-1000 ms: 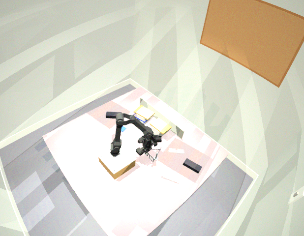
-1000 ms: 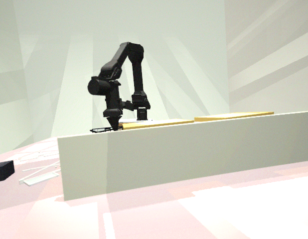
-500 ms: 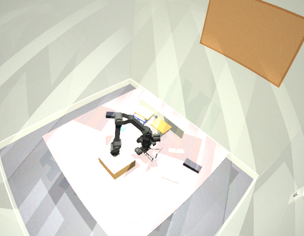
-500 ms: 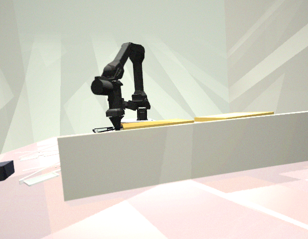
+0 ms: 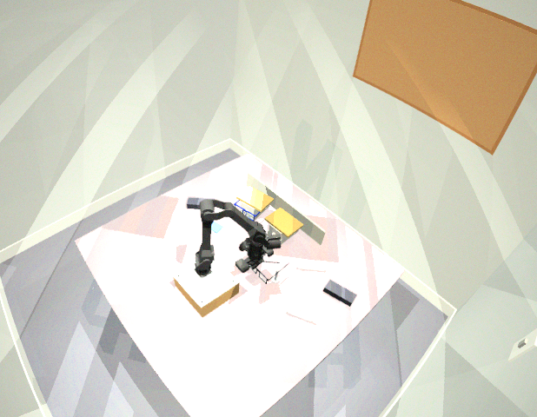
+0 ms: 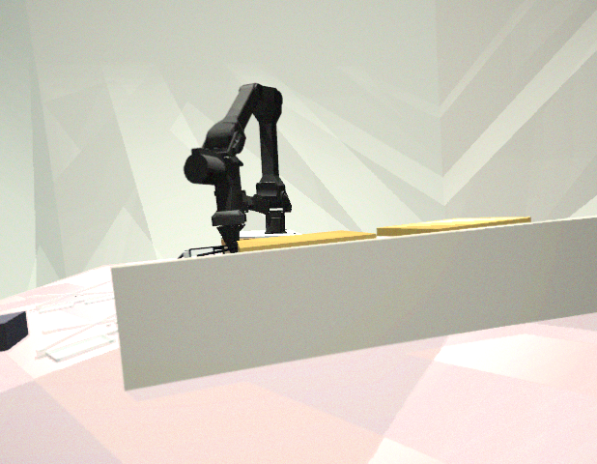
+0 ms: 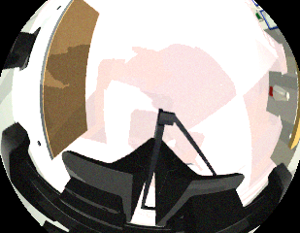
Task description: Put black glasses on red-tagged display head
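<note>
My gripper (image 5: 253,266) (image 6: 232,250) (image 7: 153,142) is shut on the black glasses (image 5: 266,281) (image 6: 204,248) (image 7: 165,117), which stick out from its fingertips above the table. In the wrist view one long bar runs down between the fingers and another slants to the right. The exact grip point is hard to tell. The red tag (image 7: 271,91) shows at the right edge of the wrist view, beside a pale nose (image 7: 282,93) on a grey head. The glasses are apart from that head. The other head, with a yellow top (image 5: 255,198), stands farther back with blue glasses (image 5: 247,209) (image 7: 269,18) by its front.
A second yellow top (image 5: 283,221) stands close behind the gripper. A long grey panel (image 5: 300,217) (image 6: 338,300) stands behind both. The arm's base is on a wooden box (image 5: 219,301) (image 7: 67,83). Dark blocks (image 5: 340,292) (image 5: 194,202) lie at the right and back left.
</note>
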Available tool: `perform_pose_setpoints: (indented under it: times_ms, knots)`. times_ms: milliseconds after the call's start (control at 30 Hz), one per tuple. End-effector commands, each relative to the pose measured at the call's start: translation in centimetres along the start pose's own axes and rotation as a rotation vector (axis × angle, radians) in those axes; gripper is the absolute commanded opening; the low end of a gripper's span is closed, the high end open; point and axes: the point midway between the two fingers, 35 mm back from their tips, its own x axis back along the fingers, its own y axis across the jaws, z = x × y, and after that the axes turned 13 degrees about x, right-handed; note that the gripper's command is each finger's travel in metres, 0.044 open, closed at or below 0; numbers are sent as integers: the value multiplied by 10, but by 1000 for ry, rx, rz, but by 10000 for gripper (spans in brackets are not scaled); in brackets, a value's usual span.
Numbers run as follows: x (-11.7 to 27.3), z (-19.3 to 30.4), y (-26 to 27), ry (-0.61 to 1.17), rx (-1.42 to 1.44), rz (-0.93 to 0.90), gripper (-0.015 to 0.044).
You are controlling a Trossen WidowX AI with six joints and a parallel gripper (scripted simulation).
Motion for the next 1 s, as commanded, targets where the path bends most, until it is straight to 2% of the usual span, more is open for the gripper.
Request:
perform_pose_setpoints:
  times_ms: [0,967]
  knots:
    - [2,-3,-1,3,-2,10,0]
    - [2,-5,0,3,-2,10,0]
